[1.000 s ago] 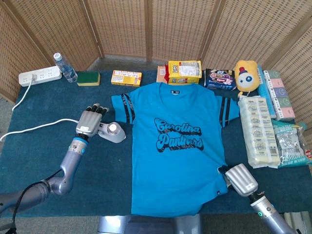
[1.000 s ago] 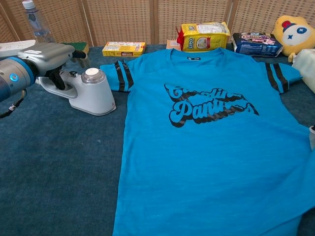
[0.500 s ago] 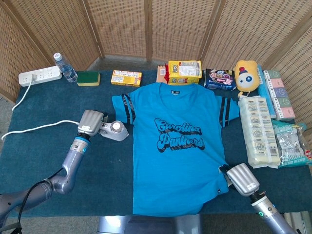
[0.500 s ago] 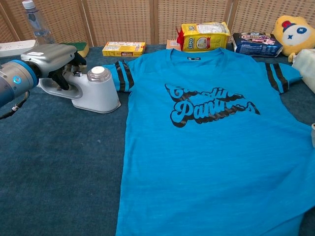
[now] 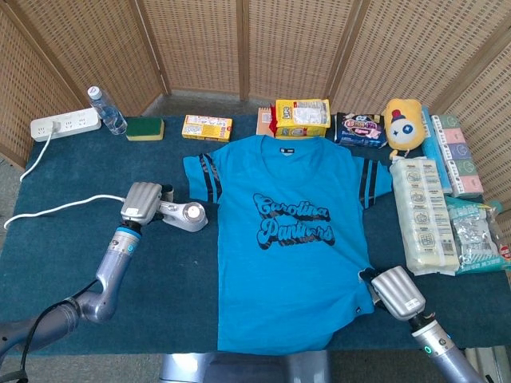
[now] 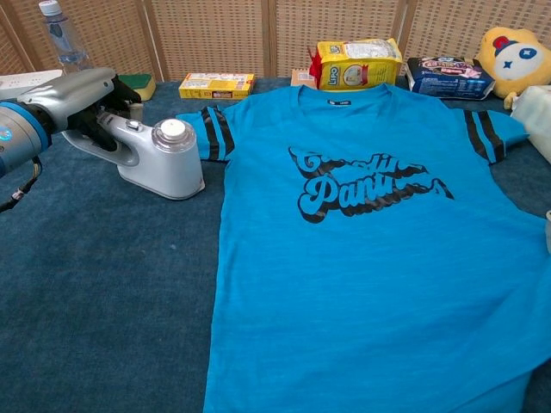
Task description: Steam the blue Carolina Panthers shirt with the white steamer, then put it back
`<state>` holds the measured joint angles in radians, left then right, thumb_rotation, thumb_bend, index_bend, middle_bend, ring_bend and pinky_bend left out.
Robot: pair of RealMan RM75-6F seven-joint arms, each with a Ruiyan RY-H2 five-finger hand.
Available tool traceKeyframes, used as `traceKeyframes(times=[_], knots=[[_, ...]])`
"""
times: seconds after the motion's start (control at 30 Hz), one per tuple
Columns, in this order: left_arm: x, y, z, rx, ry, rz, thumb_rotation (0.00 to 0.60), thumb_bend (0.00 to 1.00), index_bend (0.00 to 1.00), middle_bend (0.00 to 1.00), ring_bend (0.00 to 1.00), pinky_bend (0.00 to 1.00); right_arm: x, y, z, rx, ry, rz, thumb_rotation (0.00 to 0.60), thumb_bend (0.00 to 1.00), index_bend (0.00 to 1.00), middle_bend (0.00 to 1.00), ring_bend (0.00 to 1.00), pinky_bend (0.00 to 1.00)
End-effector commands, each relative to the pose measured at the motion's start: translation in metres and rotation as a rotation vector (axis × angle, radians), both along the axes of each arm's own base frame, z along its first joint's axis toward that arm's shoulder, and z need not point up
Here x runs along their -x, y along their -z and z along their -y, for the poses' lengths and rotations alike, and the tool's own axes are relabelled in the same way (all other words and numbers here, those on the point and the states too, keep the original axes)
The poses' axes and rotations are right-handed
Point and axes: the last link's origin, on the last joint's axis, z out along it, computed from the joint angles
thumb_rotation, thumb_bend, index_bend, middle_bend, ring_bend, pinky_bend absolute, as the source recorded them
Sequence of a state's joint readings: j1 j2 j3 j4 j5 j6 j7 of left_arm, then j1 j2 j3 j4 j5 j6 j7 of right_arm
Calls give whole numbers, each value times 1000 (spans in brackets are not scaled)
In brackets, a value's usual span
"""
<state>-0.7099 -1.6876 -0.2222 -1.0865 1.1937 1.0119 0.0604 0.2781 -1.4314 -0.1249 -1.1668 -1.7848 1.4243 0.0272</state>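
Steamer, white, sits on the blue tablecloth with its handle wrapped by the left hand, fingers curled around it; its round head lies just beside the shirt's left sleeve. Spread flat to that hand's right is the blue Carolina Panthers shirt. At the shirt's lower hem corner rests the right hand, touching the fabric; I cannot tell how its fingers lie. Behind the left hand stand a water bottle, power strip and green sponge.

Flat blue shirt; white steamer beside
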Motion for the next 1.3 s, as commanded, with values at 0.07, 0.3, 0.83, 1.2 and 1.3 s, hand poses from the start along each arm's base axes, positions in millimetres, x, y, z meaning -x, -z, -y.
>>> traceKeyframes(times=[0.07, 0.3, 0.83, 1.2, 1.3], knots=[[-3, -8, 6, -10, 30, 44, 600, 374, 677, 734, 652, 731, 0, 0, 0, 1, 0, 0, 600, 596, 565, 568, 650, 779], [-16, -18, 15, -7, 61, 126, 600, 393, 677, 746, 665, 736, -2, 0, -1, 2, -4, 5, 600, 596, 565, 569, 650, 779], [-71, 9, 44, 94, 149, 227, 600, 414, 677, 756, 676, 743, -3, -4, -2, 11, -8, 13, 600, 595, 565, 569, 649, 780], [-103, 67, 55, 158, 215, 181, 600, 413, 677, 756, 676, 743, 2, -6, -4, 20, 3, 25, 600, 595, 565, 569, 649, 781], [-107, 82, 59, 179, 214, 188, 600, 414, 677, 756, 676, 743, 3, -6, -4, 21, 6, 26, 600, 595, 565, 569, 649, 781]])
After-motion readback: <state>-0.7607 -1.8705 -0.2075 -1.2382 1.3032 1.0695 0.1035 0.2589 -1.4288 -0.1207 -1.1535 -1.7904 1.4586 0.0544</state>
